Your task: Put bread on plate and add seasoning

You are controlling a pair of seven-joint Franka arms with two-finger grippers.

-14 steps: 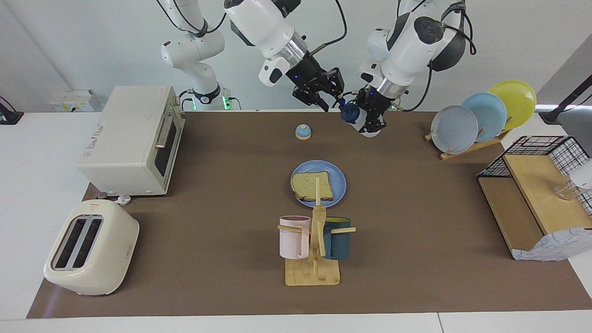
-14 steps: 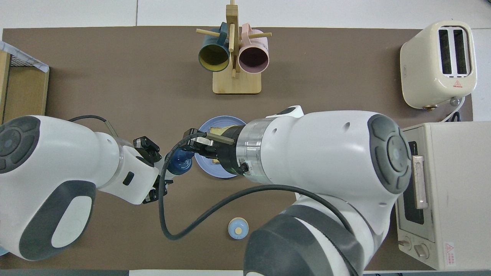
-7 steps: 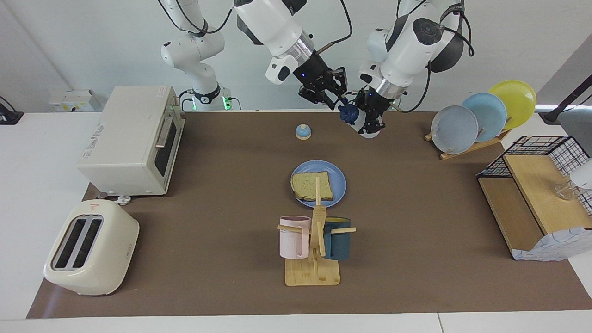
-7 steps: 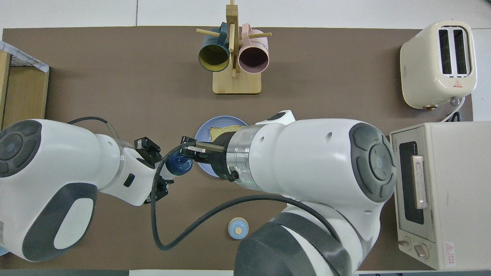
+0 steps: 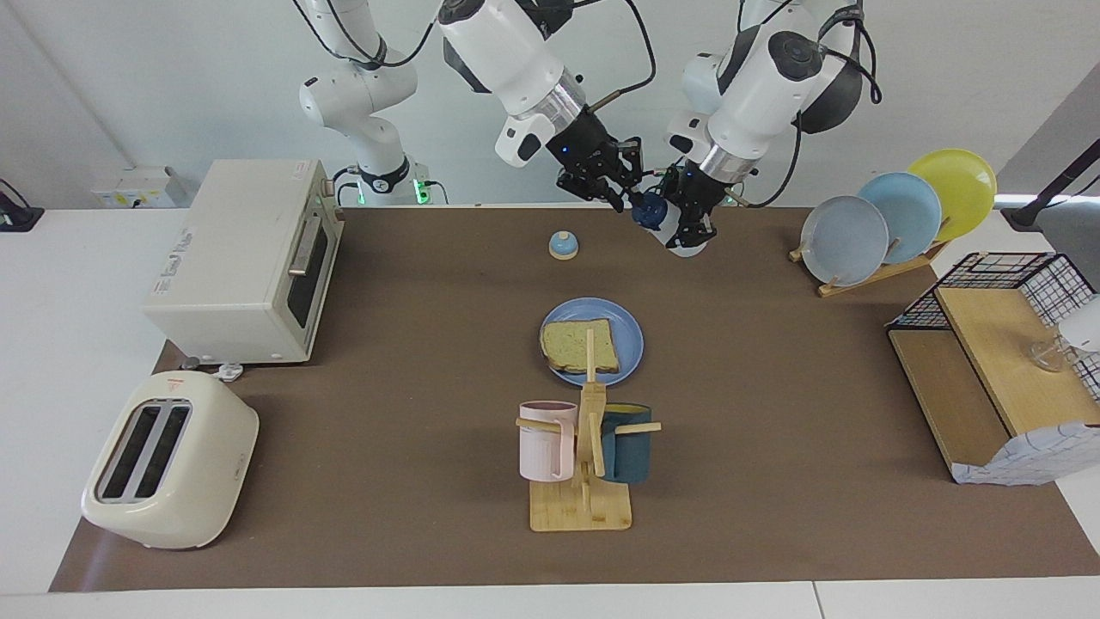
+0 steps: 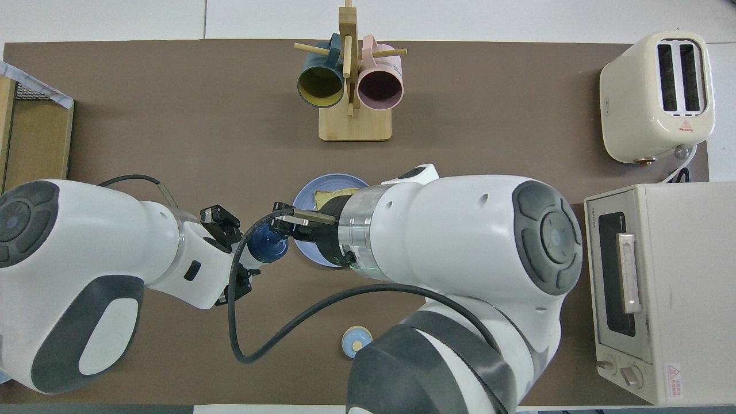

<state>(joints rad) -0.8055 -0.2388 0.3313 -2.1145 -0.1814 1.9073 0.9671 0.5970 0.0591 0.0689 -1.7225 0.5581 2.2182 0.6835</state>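
The right gripper (image 5: pixel 626 199) has moved to the cap of the seasoning (image 5: pixel 660 220), its fingers narrowing there. The left gripper (image 5: pixel 687 225) holds the bottle firmly, top centre. The bread (image 5: pixel 577 346) lies on the plate (image 5: pixel 632 335).

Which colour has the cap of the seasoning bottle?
Dark navy blue; the seasoning bottle's cap shows best in the overhead view.

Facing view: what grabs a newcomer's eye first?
The two arms meet in mid-air at the robots' edge of the table: the left gripper is shut on the tilted seasoning bottle, and the right gripper is at its dark blue cap. Below them, mid-table, the bread lies flat on the blue plate, just on the robots' side of the mug rack.
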